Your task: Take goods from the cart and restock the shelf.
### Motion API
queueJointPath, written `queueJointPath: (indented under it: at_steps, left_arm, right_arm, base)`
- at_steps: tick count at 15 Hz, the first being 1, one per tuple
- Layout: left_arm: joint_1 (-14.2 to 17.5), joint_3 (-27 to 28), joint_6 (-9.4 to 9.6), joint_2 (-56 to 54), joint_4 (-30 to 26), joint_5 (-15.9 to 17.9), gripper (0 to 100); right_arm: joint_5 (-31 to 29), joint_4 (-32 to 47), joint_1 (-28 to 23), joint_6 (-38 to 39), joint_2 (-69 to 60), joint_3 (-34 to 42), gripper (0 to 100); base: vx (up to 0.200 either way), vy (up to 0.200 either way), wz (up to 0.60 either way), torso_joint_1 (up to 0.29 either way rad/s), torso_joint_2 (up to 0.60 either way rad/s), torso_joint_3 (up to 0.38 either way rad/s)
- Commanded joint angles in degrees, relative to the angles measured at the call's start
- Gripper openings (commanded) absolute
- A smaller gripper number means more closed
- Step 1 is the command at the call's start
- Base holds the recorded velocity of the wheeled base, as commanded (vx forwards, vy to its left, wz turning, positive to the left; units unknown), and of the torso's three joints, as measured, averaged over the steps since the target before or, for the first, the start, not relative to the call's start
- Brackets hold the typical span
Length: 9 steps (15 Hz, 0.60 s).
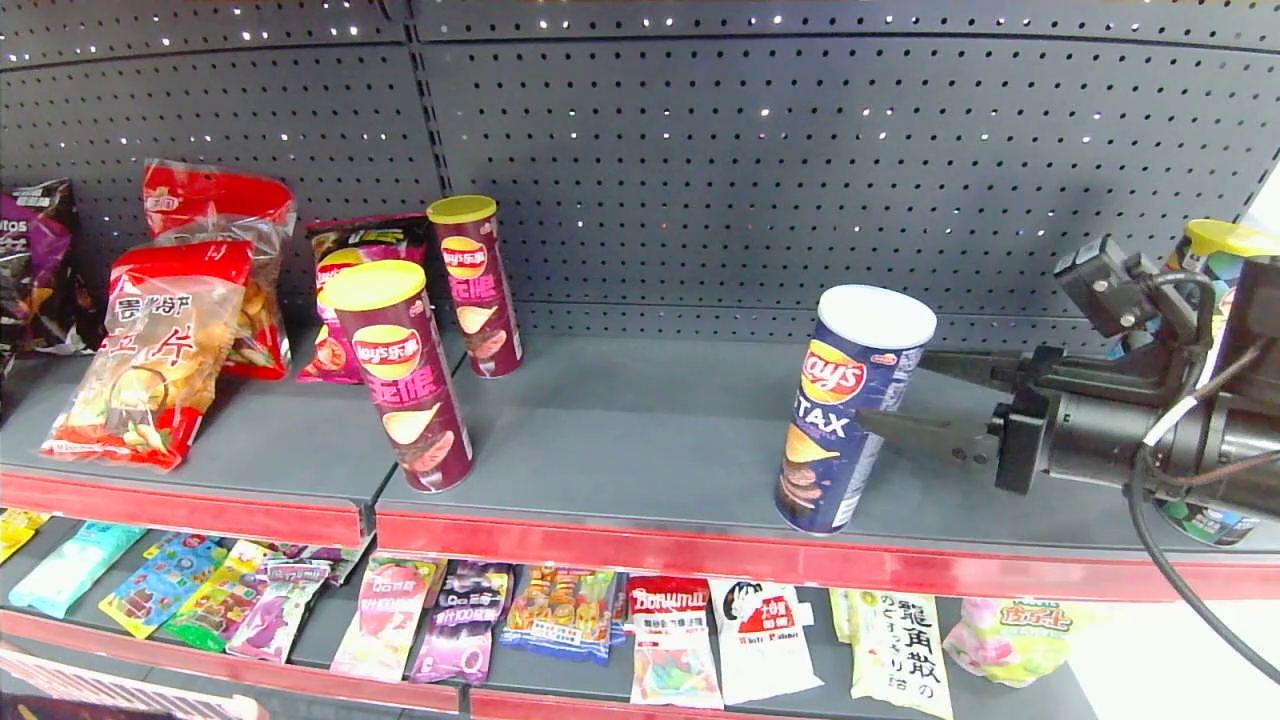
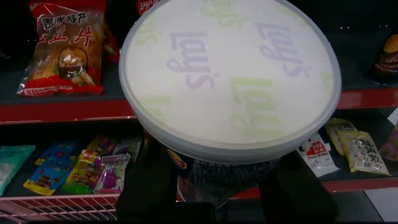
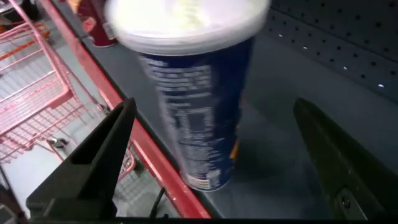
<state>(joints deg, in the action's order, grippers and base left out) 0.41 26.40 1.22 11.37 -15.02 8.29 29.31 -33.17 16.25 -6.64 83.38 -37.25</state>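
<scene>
the blue chip can point(image 1: 850, 410) stands on the shelf point(image 1: 640, 440) near its front edge, right of two purple cans point(image 1: 405, 375). the right gripper point(image 1: 895, 390) is at the can's right side with its fingers point(image 3: 99, 155) spread wide, one on each side of the can; it is blurred there, so contact is unclear. the left gripper point(image 2: 221, 180) is in front of the shelf, its fingers point(image 2: 146, 186) seemingly clamped on a white-lidded can point(image 2: 230, 87). the pink cart point(image 3: 37, 106) sits below.

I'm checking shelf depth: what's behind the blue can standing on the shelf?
Bare grey shelf and the perforated back panel show behind the blue can; no goods visible. The patch straight behind its body is covered. The left gripper holds a second can.
</scene>
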Motion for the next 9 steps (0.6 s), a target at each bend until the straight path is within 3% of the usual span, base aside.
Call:
queueJointPath:
  at_steps: [1, 3, 7, 9]
  left_arm:
    - [0.0, 0.1, 0.01, 0.1, 0.0, 0.0, 0]
    - [0.0, 0.1, 0.01, 0.1, 0.0, 0.0, 0]
    - [0.0, 0.0, 0.01, -0.2, 0.0, 0.0, 0]
    - [0.0, -0.1, -0.08, -0.3, 0.0, 0.0, 0]
  right_arm:
    - [-1.3, -0.1, 2.7, 0.0, -3.1, 1.0, 100]
    - [-5.8, -0.1, 6.0, 0.2, -3.6, 1.3, 100]
    - [-21.1, -0.1, 12.9, 6.3, -2.7, 0.9, 100]
    - [-24.3, -0.1, 14.1, 7.5, -2.4, 0.7, 100]
  base:
    - [0.000, 0.000, 0.00, 0.000, 0.00, 0.000]
    - [0.000, 0.000, 0.00, 0.000, 0.00, 0.000]
    - [0.000, 0.000, 0.00, 0.000, 0.00, 0.000]
    - [0.000, 0.000, 0.00, 0.000, 0.00, 0.000]
